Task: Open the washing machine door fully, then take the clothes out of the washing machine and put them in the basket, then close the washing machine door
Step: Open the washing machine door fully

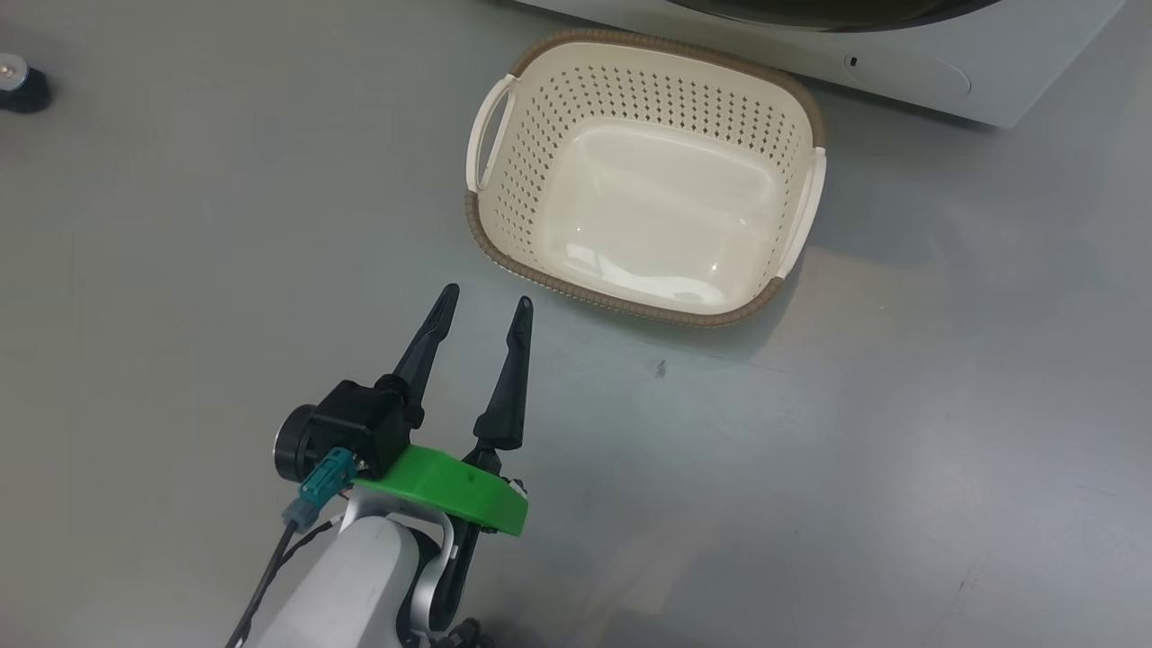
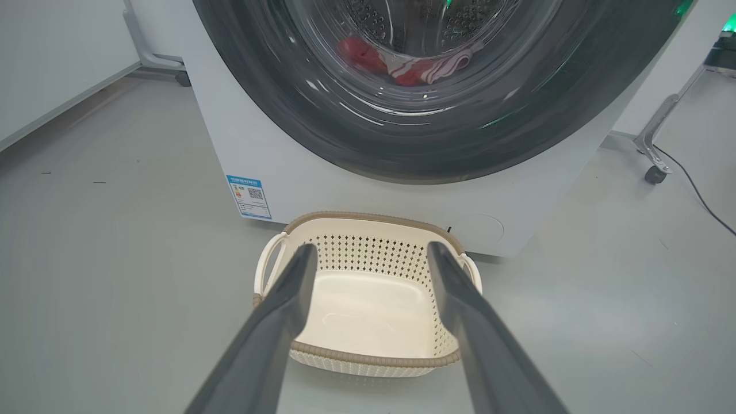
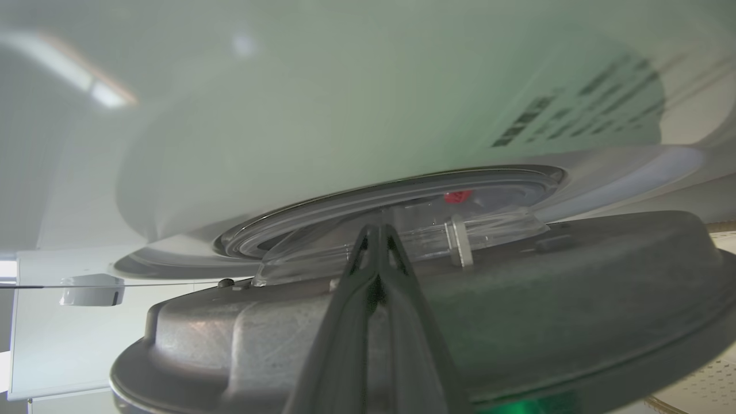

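The washing machine (image 2: 322,172) stands white in the left wrist view, its bottom edge (image 1: 900,72) at the top of the head view. The washing machine door (image 2: 460,144) shows its glossy black rim, and the red and striped clothes (image 2: 414,66) lie behind the glass. In the right wrist view the door's grey inner side (image 3: 575,287) stands a little away from the white front, ajar. My right gripper (image 3: 376,229) is shut with nothing in it, and lies across that inner side, tips at the glass bowl (image 3: 414,230). The cream basket (image 1: 504,99) sits empty before the machine. My left gripper (image 1: 486,300) hangs open just short of it.
A blue label (image 2: 249,196) is on the machine's lower left front. A wheeled stand leg (image 2: 652,155) with a black cable lies right of the machine, another frame (image 2: 152,57) to its left. A small black round object (image 1: 22,85) sits on the grey floor far left.
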Motion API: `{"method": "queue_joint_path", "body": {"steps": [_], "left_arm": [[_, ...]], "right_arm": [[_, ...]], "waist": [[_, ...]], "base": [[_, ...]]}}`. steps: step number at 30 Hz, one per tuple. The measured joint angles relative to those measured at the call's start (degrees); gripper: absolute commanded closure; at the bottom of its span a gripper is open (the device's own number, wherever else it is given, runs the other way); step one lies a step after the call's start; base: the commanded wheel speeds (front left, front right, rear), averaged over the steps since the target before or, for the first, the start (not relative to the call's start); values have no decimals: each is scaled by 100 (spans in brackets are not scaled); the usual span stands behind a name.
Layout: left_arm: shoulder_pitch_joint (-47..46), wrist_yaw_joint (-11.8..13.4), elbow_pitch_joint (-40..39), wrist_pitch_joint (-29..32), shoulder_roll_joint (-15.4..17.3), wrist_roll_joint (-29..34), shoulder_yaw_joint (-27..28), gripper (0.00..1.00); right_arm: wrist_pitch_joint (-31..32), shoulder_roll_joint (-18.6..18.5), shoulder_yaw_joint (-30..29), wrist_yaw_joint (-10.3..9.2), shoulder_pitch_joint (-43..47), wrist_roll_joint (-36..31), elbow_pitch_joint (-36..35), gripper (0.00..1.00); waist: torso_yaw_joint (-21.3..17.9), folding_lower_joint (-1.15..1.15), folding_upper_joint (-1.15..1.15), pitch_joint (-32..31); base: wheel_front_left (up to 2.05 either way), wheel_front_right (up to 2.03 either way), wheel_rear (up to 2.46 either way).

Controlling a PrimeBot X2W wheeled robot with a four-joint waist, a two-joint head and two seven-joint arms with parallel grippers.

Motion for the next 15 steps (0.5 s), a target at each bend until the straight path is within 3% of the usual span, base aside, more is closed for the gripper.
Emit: {"method": "queue_joint_path", "body": {"steps": [15], "left_arm": [[1, 0, 232, 0, 1, 133, 66, 0]], "right_arm": [[231, 145, 44, 16, 307, 90, 236, 100]], "waist": [[-150, 0, 0, -275]], "base": [[0, 0, 0]]}}
